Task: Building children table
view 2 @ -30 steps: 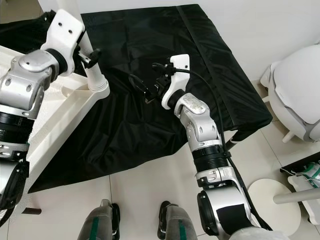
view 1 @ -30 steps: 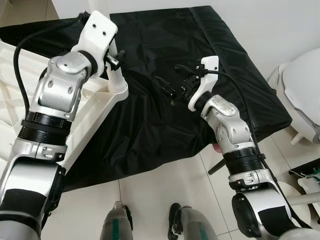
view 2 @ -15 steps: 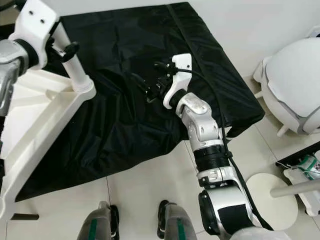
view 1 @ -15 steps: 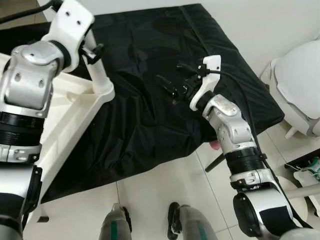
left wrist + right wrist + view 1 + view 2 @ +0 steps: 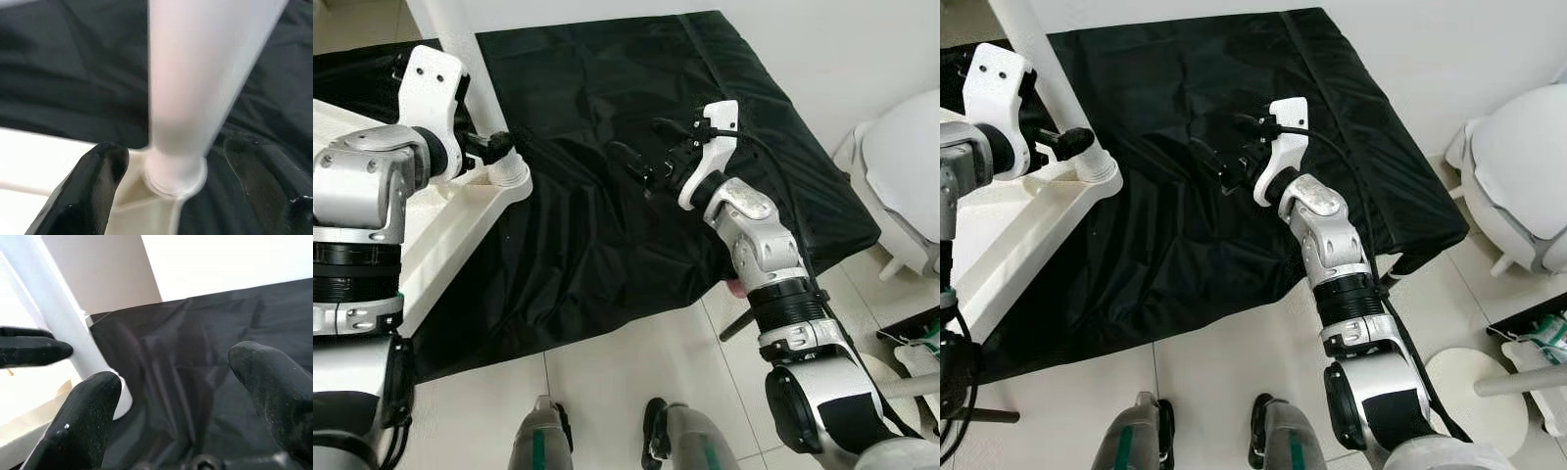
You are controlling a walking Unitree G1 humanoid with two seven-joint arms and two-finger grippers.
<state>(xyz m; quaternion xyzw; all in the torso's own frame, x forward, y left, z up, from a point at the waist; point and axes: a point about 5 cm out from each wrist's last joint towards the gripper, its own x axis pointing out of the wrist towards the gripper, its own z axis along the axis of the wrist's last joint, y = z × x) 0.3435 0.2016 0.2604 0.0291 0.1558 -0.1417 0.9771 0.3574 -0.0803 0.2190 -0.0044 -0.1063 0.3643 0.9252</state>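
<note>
While left tool (image 5: 166,191) straddles table leg (image 5: 195,93), right tool (image 5: 646,162) hovers open.

On my left, the white plastic tabletop (image 5: 460,230) lies upside down on the black crumpled cloth (image 5: 607,196), its white round leg (image 5: 1043,78) standing at the corner nearest my left gripper (image 5: 499,147). My right gripper (image 5: 646,162) hovers over the cloth, well apart from the leg.

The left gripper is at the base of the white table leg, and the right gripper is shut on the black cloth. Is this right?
Not quite. The right gripper is open and hovers above the black cloth, as the right wrist view shows. The left gripper is at the base of the white table leg.
</note>
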